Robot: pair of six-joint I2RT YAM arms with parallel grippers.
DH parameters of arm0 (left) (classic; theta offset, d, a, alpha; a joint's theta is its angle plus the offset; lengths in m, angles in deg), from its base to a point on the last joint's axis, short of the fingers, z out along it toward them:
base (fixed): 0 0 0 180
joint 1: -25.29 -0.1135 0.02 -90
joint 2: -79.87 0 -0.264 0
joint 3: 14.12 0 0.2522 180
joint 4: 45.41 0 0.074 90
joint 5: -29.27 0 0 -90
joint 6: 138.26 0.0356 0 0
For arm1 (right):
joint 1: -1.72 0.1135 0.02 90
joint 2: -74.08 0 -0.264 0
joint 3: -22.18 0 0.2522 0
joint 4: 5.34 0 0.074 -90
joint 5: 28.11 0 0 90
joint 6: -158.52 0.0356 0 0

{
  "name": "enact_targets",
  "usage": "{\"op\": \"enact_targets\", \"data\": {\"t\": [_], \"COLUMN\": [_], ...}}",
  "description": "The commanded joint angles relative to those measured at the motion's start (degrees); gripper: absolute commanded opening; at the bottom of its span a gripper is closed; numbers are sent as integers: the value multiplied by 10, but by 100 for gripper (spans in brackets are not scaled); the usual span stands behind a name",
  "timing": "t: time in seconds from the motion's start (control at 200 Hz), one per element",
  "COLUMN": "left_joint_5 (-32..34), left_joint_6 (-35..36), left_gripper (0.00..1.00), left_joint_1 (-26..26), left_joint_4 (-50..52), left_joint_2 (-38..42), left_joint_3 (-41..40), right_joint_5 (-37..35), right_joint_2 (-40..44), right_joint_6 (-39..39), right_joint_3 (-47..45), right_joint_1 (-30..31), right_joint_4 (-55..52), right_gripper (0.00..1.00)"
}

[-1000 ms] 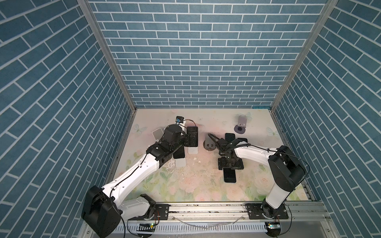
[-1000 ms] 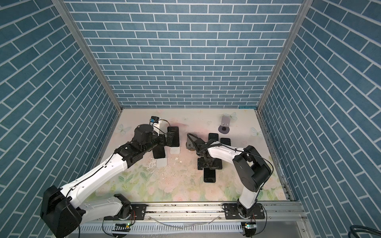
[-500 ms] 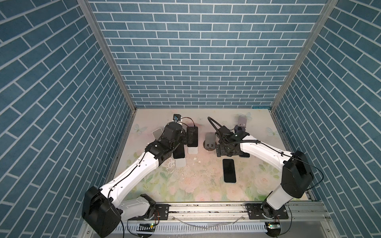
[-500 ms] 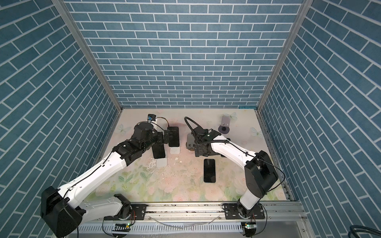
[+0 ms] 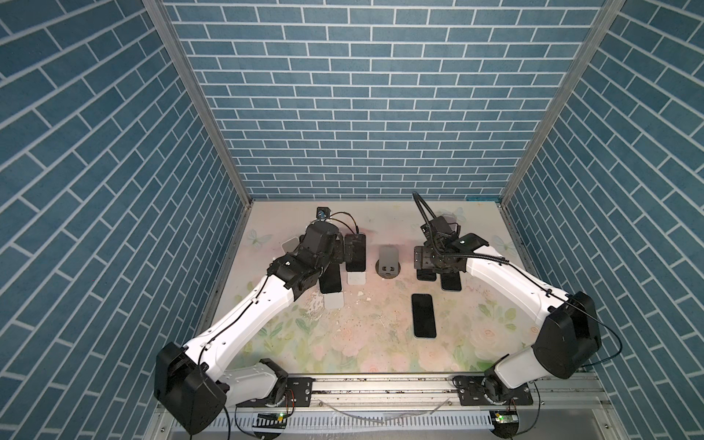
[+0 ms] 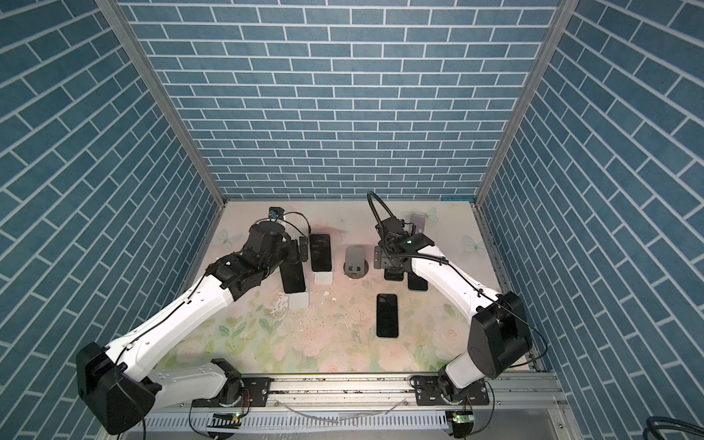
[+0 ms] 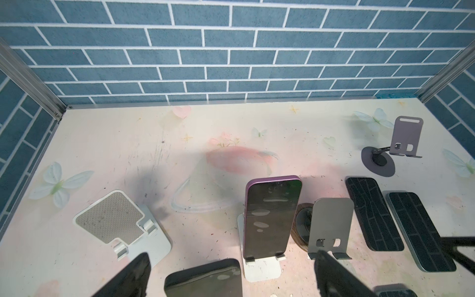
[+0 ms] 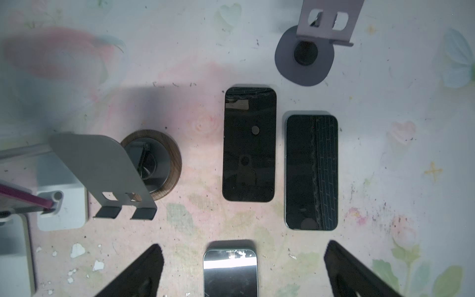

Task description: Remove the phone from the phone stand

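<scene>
Toward the rear left of the floral table (image 5: pixel 343 343), the left arm is stretching forward from the front rail. Its left gripper (image 7: pixel 231 255) is gaping at full width and gripping nothing. Its dark fingers (image 7: pixel 133 277) are above the top of a dark phone (image 7: pixel 204 279), standing clear of it. This phone is leaning in a white phone stand (image 5: pixel 334 303). Just beside it, a purple phone (image 7: pixel 271 218) is resting upright in a second white stand (image 7: pixel 262 268).

At the rear right, the right arm is reaching back with its wrist turned downward. The right gripper (image 8: pixel 244 245), equally wide and empty, is hovering over a black phone (image 8: pixel 248 144) and a second phone (image 8: pixel 311 172), which are lying flat side by side. A third phone (image 5: pixel 423 315) is lying flat nearer the front. An unoccupied grey stand (image 5: pixel 388 257) is standing between the arms.
</scene>
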State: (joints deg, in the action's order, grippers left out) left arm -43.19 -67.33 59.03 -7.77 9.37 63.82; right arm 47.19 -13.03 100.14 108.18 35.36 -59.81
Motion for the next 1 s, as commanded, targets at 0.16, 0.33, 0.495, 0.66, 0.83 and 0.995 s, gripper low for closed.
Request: {"op": "enact_targets", "data": {"t": [0.16,0.33,0.495,0.66,0.83,0.995], "left_joint_5": [52,84,70,68,58,53], "left_joint_6": [-20,-31,-42,-68,-100,-123], "left_gripper": [100,100,100,100,100,100], "left_joint_1": [16,27,29,35,47,59], "left_joint_4": [78,118,154,191,211,216], "left_joint_2": [2,10,16,16,10,3], "left_joint_3": [33,29,21,12,2,-12], "right_joint_5": [16,29,34,47,66,77], "right_joint_2": [-38,-53,-60,-65,-66,-68], "right_joint_6": [-61,-89,-100,-100,-103,-107], "right_joint_3": [33,54,50,36,27,19], "right_joint_1": [-17,-21,-26,-32,-37,-41], "right_joint_4": [30,46,55,68,74,80], "right_gripper": [98,98,98,99,98,99]}}
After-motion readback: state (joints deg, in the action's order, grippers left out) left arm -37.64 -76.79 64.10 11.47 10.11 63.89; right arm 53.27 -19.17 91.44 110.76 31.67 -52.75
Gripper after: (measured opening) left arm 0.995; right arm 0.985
